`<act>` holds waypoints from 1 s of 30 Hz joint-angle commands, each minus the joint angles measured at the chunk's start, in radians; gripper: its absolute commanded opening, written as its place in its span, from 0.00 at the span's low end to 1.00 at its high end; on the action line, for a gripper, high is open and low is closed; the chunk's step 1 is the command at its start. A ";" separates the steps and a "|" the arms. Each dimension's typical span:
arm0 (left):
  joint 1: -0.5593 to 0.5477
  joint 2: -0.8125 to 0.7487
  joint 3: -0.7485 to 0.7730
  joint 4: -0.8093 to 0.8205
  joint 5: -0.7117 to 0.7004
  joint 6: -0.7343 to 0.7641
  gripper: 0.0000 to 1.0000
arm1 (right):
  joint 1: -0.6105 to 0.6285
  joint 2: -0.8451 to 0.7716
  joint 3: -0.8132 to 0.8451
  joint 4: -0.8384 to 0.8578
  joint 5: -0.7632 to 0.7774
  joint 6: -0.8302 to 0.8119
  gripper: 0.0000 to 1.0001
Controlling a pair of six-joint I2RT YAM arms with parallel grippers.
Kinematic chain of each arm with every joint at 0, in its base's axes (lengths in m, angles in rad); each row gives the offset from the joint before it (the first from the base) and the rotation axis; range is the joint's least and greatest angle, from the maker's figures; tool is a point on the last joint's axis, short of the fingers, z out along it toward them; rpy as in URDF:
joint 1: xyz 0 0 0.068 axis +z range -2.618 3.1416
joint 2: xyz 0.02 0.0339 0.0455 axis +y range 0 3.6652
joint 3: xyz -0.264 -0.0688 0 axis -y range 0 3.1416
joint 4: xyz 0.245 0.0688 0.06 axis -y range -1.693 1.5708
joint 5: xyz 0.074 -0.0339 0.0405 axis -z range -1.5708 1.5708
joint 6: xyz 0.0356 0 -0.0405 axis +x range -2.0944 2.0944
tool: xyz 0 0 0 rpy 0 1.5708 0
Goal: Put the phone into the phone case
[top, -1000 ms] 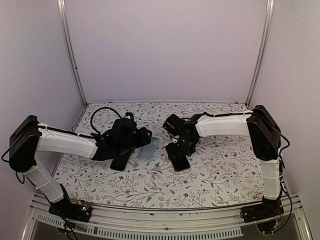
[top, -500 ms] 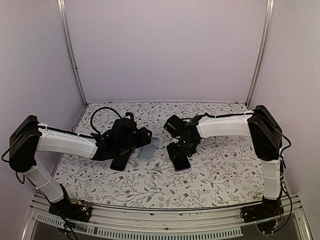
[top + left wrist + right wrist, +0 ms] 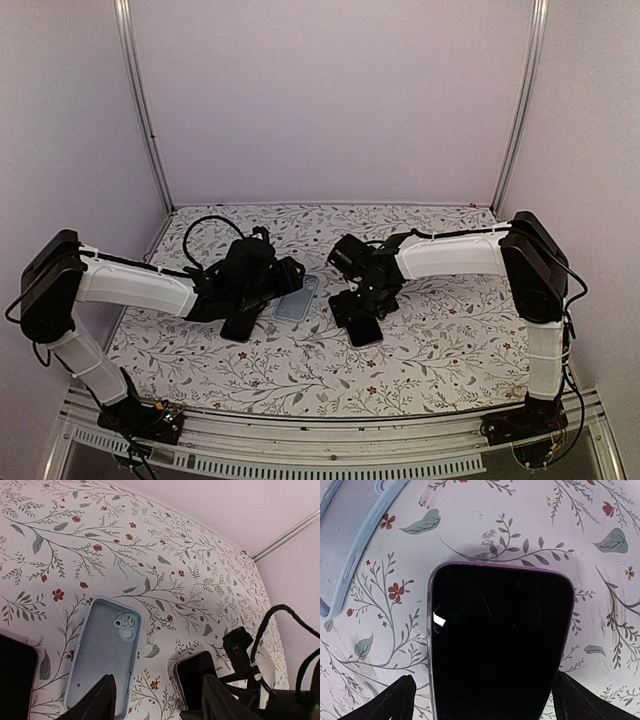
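The phone (image 3: 500, 640) lies face up on the floral mat, black screen with a purple rim; it also shows in the top view (image 3: 364, 328) and the left wrist view (image 3: 197, 677). The light blue phone case (image 3: 102, 652) lies open side up just left of it, also in the top view (image 3: 297, 298), and its edge shows in the right wrist view (image 3: 350, 540). My right gripper (image 3: 485, 700) (image 3: 350, 305) is open, with one finger on each side of the phone's near end. My left gripper (image 3: 157, 695) (image 3: 275, 290) is open and empty, hovering above the case's near end.
A flat black slab (image 3: 15, 680), like a second phone, lies left of the case, and in the top view (image 3: 240, 322) it sits under the left arm. The right arm's wrist (image 3: 245, 652) stands close by. The floral mat (image 3: 430, 350) spreads to both sides.
My right gripper has shifted slightly nearer over the phone. The left arm, the case and the phone have hardly moved.
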 commanded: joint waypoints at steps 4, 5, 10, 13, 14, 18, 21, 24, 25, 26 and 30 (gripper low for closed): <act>-0.016 0.017 0.016 -0.011 0.015 0.019 0.60 | -0.003 -0.056 0.035 -0.007 0.012 -0.048 0.99; -0.016 0.021 0.019 -0.011 0.022 0.019 0.60 | -0.012 -0.079 0.033 -0.007 0.012 -0.059 0.99; -0.034 0.079 0.065 0.020 0.117 0.031 0.60 | -0.086 -0.170 -0.031 0.060 -0.133 -0.162 0.99; -0.042 0.156 0.122 0.040 0.218 0.020 0.60 | -0.177 -0.224 -0.101 0.127 -0.259 -0.189 0.86; -0.042 0.186 0.137 0.040 0.248 0.004 0.59 | -0.204 -0.237 -0.123 0.148 -0.295 -0.191 0.79; -0.042 0.282 0.173 0.038 0.314 -0.070 0.54 | -0.269 -0.227 -0.173 0.211 -0.393 -0.209 0.59; -0.042 0.333 0.196 0.048 0.337 -0.099 0.50 | -0.274 -0.180 -0.166 0.238 -0.435 -0.236 0.56; -0.042 0.363 0.221 0.043 0.326 -0.103 0.48 | -0.281 -0.135 -0.151 0.254 -0.439 -0.252 0.54; -0.043 0.369 0.225 0.043 0.318 -0.104 0.48 | -0.283 -0.128 -0.149 0.258 -0.439 -0.255 0.53; -0.043 0.375 0.228 0.043 0.316 -0.108 0.48 | -0.286 -0.115 -0.147 0.261 -0.440 -0.255 0.51; -0.042 0.389 0.238 0.037 0.317 -0.111 0.47 | -0.290 -0.086 -0.144 0.261 -0.434 -0.272 0.44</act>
